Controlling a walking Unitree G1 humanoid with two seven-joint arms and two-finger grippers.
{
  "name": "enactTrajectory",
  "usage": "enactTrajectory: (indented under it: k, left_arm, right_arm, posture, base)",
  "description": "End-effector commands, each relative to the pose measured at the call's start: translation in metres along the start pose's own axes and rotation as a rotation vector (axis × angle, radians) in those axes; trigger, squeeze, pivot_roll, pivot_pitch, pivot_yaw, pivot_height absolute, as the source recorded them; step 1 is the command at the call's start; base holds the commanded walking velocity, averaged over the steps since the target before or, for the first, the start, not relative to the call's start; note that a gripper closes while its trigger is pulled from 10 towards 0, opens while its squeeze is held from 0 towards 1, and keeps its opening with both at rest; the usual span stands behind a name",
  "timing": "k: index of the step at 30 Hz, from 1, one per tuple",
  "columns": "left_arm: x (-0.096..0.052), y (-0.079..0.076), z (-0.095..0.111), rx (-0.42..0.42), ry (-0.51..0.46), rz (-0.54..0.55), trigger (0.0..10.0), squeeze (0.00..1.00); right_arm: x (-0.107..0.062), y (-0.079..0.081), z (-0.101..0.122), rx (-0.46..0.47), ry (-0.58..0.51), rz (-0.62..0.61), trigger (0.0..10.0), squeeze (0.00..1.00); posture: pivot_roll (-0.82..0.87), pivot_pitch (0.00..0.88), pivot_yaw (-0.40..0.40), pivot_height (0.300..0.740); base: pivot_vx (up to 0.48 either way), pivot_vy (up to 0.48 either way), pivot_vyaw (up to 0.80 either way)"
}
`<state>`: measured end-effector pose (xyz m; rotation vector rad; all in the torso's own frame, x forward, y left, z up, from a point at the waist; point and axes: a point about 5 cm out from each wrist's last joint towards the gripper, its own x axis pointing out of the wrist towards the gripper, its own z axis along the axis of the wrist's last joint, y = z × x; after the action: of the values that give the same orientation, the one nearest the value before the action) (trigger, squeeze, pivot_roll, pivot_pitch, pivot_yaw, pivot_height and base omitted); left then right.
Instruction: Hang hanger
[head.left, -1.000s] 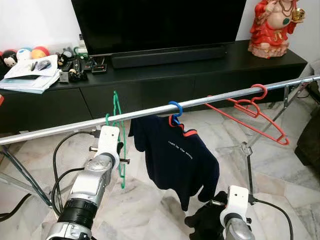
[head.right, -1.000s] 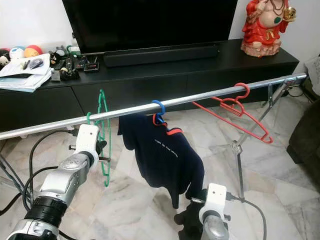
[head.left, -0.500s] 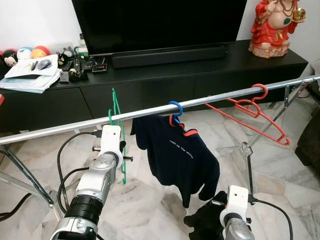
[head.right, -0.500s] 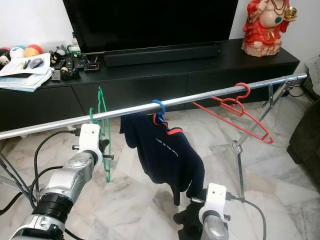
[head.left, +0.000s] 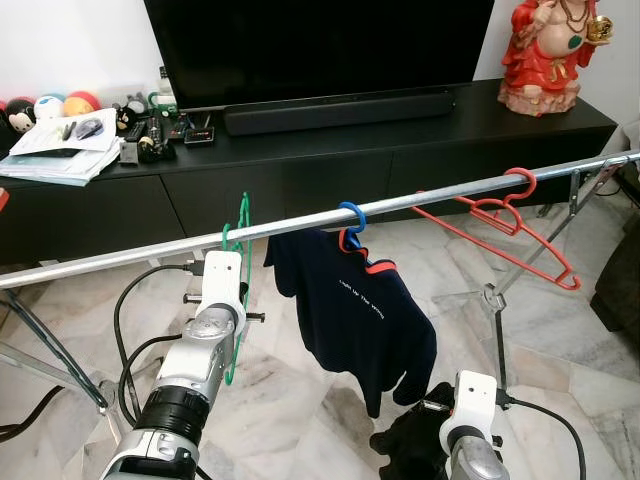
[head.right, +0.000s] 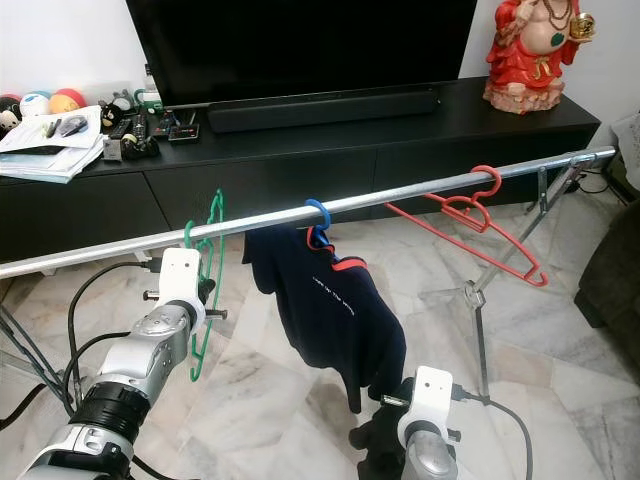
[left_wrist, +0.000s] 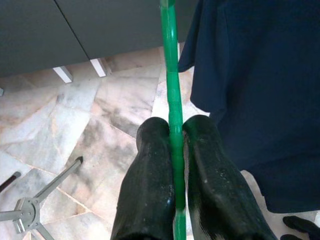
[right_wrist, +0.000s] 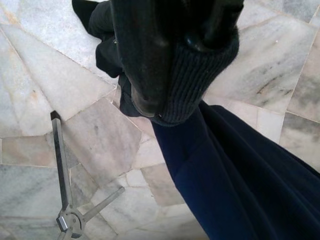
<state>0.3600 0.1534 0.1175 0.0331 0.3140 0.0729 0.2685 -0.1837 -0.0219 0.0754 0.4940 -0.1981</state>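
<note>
Left gripper (left_wrist: 176, 150) clenched on thin green plastic hanger (head.left: 237, 290), centre-left, hook over long silver metal rail (head.left: 420, 200). Right gripper (right_wrist: 170, 65) grasps dark cloth (right_wrist: 200, 85). Risk: early release, hook slips off.

Rail (head.left: 420, 200) cut off at left edge, left gripper (left_wrist: 172, 145) fingers hidden behind its wrist in head views

Red figurine (head.left: 543, 52) on black cabinet (head.left: 300, 150)
</note>
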Motion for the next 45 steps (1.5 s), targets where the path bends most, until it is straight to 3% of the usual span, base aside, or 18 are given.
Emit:
enactTrajectory:
  k: [1,2,3,4,7,8,10,11,12,14,15,16,17,32,39,45]
  left_arm:
    - [0.000,0.003,-0.002,0.000,-0.010,0.003,9.3,0.00]
    - [0.000,0.001,-0.001,-0.008,-0.020,-0.006,2.2,0.00]
    - [0.000,0.001,-0.001,-0.008,-0.020,-0.006,2.2,0.00]
    - [0.000,0.000,-0.001,-0.008,-0.023,-0.012,0.0,0.00]
    - [0.000,-0.002,0.000,-0.008,-0.026,-0.016,0.0,0.00]
    - [0.000,-0.003,0.001,-0.009,-0.027,-0.017,2.8,0.00]
    - [0.000,-0.003,0.001,-0.009,-0.028,-0.016,2.8,0.00]
    - [0.001,-0.003,0.001,-0.008,-0.028,-0.014,8.9,0.00]
    - [0.001,-0.003,0.000,-0.008,-0.027,-0.013,10.0,0.00]
    - [0.002,-0.004,-0.002,-0.005,-0.024,-0.011,10.0,0.00]
    - [0.002,-0.004,-0.002,-0.002,-0.024,-0.009,8.1,0.00]
    - [0.002,-0.004,-0.002,-0.001,-0.024,-0.005,0.7,0.00]
    - [0.002,-0.004,-0.003,-0.004,-0.024,-0.002,0.0,0.00]
    - [0.000,0.004,-0.001,-0.008,-0.076,-0.001,0.0,0.00]
    - [-0.009,0.012,0.001,0.065,-0.168,-0.061,0.0,0.00]
    - [-0.023,0.028,-0.014,0.146,-0.182,-0.092,0.0,0.00]
  right_arm:
    - [0.001,0.004,0.003,-0.001,-0.010,0.011,10.0,0.00]
    - [0.001,0.004,0.003,-0.001,-0.010,0.011,10.0,0.00]
    - [0.001,0.004,0.003,-0.001,-0.010,0.011,10.0,0.00]
    - [0.001,0.004,0.003,-0.001,-0.011,0.011,10.0,0.00]
    - [0.001,0.004,0.003,-0.001,-0.011,0.012,10.0,0.00]
    - [0.001,0.004,0.003,-0.001,-0.010,0.012,10.0,0.00]
    - [0.001,0.004,0.003,-0.002,-0.010,0.011,10.0,0.00]
    - [0.001,0.004,0.003,-0.002,-0.010,0.011,10.0,0.00]
    - [0.001,0.004,0.003,-0.002,-0.010,0.011,10.0,0.00]
    - [0.001,0.004,0.003,-0.002,-0.010,0.011,10.0,0.00]
    - [0.001,0.004,0.003,-0.002,-0.010,0.011,10.0,0.00]
    - [0.001,0.004,0.003,-0.001,-0.010,0.011,10.0,0.00]
    - [0.001,0.005,0.003,-0.001,-0.011,0.011,10.0,0.00]
    - [0.001,0.004,0.004,0.000,-0.013,0.011,10.0,0.00]
    - [0.001,0.002,0.004,-0.004,-0.015,0.007,10.0,0.00]
    - [0.000,0.000,0.002,-0.009,-0.011,0.008,10.0,0.00]
  posture:
    - [0.04,0.101,0.074,0.740]
    - [0.04,0.101,0.074,0.740]
    - [0.04,0.101,0.074,0.740]
    - [0.04,0.101,0.074,0.740]
    - [0.03,0.101,0.073,0.740]
    - [0.03,0.101,0.073,0.740]
    - [0.03,0.101,0.073,0.740]
    - [0.03,0.101,0.073,0.740]
    - [0.03,0.100,0.074,0.740]
    - [0.03,0.100,0.074,0.740]
    - [0.03,0.098,0.075,0.740]
    - [0.03,0.098,0.075,0.740]
    - [0.03,0.098,0.075,0.740]
    - [0.03,0.094,0.076,0.740]
    - [0.03,0.095,0.073,0.740]
    - [0.04,0.099,0.069,0.740]
  base:
    - [0.000,0.000,0.00]
    - [0.000,0.000,0.00]
    - [0.000,0.000,0.00]
    - [0.000,0.000,0.00]
    - [0.000,0.000,0.00]
    - [0.000,0.000,0.00]
    - [0.000,0.000,0.00]
    - [0.000,0.000,0.00]
    - [0.000,0.000,0.00]
    - [0.000,0.000,0.00]
    - [0.000,0.000,0.00]
    - [0.000,0.000,0.00]
    - [0.000,0.000,0.00]
    - [0.000,0.000,0.00]
    - [0.000,0.000,0.00]
    - [0.000,0.000,0.00]
